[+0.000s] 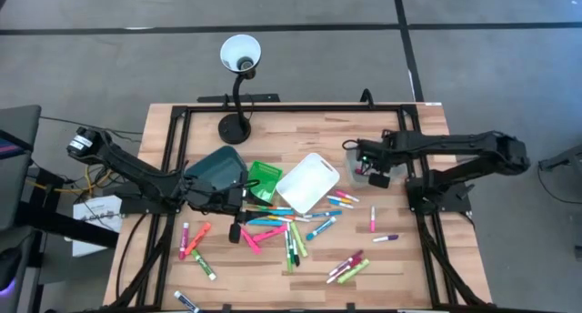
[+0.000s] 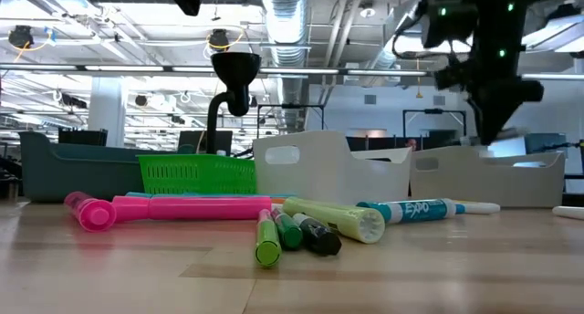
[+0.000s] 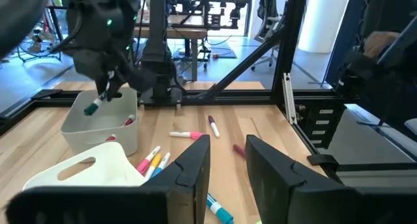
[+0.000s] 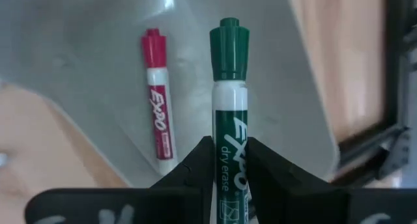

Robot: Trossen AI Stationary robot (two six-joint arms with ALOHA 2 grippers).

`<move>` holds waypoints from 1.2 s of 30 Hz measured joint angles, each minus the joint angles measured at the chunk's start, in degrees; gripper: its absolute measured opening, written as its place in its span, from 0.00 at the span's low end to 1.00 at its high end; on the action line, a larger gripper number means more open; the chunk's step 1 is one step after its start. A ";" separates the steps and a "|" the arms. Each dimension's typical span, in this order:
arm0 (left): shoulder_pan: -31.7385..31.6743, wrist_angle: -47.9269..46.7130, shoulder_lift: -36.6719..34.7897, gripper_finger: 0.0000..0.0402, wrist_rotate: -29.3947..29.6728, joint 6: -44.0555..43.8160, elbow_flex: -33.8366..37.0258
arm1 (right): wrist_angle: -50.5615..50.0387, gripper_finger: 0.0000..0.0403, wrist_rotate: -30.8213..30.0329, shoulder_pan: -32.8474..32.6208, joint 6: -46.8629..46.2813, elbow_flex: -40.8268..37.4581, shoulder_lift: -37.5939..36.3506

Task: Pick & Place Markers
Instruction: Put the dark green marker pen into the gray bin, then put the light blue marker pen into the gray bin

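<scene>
Markers point(image 1: 291, 233) are lying scattered on the wooden table point(image 1: 409, 267). The right gripper point(image 4: 229, 160) is gripping a green-capped marker point(image 4: 229, 113) reading "EXPO dry erase" above a pale plastic bin point(image 4: 85, 48) holding a red EXPO marker point(image 4: 158, 110). The left gripper point(image 3: 228, 165) is hovering open near the white bin point(image 1: 307, 182).

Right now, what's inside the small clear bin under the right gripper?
One red marker lies flat on the floor of the bin. The right gripper holds a green marker over the bin. The gripper covers part of the floor, so more could be hidden there.
</scene>
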State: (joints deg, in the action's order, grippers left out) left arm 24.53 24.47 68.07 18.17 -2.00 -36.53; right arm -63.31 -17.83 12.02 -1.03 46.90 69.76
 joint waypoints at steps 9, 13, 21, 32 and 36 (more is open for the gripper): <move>-0.17 0.00 0.02 0.24 0.02 0.00 0.00 | 5.27 0.16 4.70 5.78 3.93 -1.55 3.04; -0.15 -0.02 0.02 0.24 0.00 0.00 0.00 | 6.72 0.16 7.48 7.73 4.12 -1.56 7.55; -0.17 -0.02 0.02 0.24 0.01 0.02 0.00 | 8.05 0.22 7.66 9.04 5.75 -1.54 17.49; -0.20 0.02 0.02 0.24 0.02 0.02 0.00 | -1.75 0.43 2.96 7.84 1.42 3.63 18.41; -0.20 0.04 0.02 0.24 0.01 0.04 0.00 | -10.21 0.44 -0.48 4.76 -2.26 9.25 15.92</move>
State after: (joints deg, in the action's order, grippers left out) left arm 24.34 24.51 68.10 18.18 -1.96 -36.53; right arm -73.52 -18.30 16.78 -3.28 56.15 85.69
